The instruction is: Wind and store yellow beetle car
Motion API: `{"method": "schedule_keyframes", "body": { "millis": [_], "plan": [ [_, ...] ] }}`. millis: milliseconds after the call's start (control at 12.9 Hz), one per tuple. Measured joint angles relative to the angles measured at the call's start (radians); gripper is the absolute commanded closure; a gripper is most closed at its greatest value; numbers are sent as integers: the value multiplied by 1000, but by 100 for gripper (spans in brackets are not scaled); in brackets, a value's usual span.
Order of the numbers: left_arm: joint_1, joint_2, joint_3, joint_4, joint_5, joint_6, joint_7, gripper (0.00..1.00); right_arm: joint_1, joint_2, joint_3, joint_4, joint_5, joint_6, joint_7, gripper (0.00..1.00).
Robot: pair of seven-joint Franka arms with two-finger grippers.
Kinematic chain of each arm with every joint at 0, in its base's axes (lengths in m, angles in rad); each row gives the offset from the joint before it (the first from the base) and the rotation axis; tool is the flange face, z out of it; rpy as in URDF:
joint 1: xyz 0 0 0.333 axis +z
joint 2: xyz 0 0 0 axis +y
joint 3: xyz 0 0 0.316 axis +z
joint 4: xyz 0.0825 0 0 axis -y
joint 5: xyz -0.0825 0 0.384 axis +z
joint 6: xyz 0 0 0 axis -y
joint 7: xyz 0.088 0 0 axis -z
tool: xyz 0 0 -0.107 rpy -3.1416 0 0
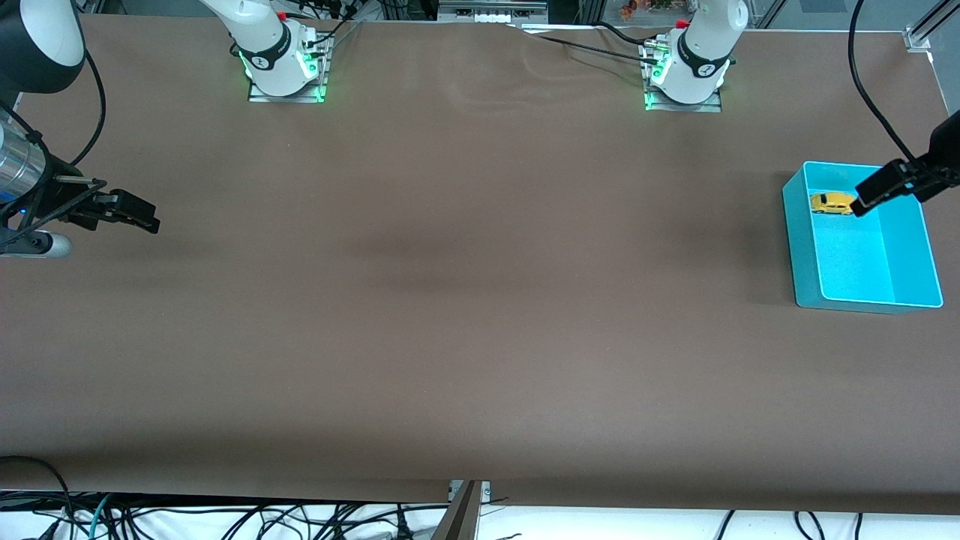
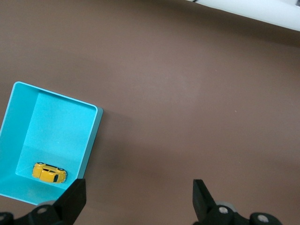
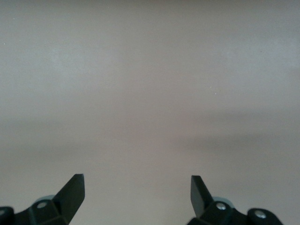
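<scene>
Brown cloth-covered surface (image 1: 465,300). Yellow beetle car (image 1: 832,203) in teal bin (image 1: 806,247), at end farther from front camera. Left gripper (image 2: 139,199) above bin edge, fingers spread, empty. Right gripper (image 3: 137,192) waits over bare surface, fingers spread. Risk: low arm motion may clip bin wall, shifting bin.

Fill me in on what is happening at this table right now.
Nothing is being held. The tiny bright yellow beetle-shaped toy car lies inside the open teal plastic bin at the left arm's end of the brown table, in the part of the bin farther from the front camera. The left gripper is above the bin near the car, jaws open and empty. The right gripper waits over bare table at the right arm's end, also open and empty.
</scene>
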Motion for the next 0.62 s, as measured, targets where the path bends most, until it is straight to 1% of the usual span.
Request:
{"method": "schedule_keyframes", "body": {
  "millis": [232,618],
  "plan": [
    [-29,-1,7,3,0,-42,23,0,0,0,0,0,0,0,0,0],
    [-33,-3,14,4,1,-77,58,0,0,0,0,0,0,0,0,0]
  ]
}}
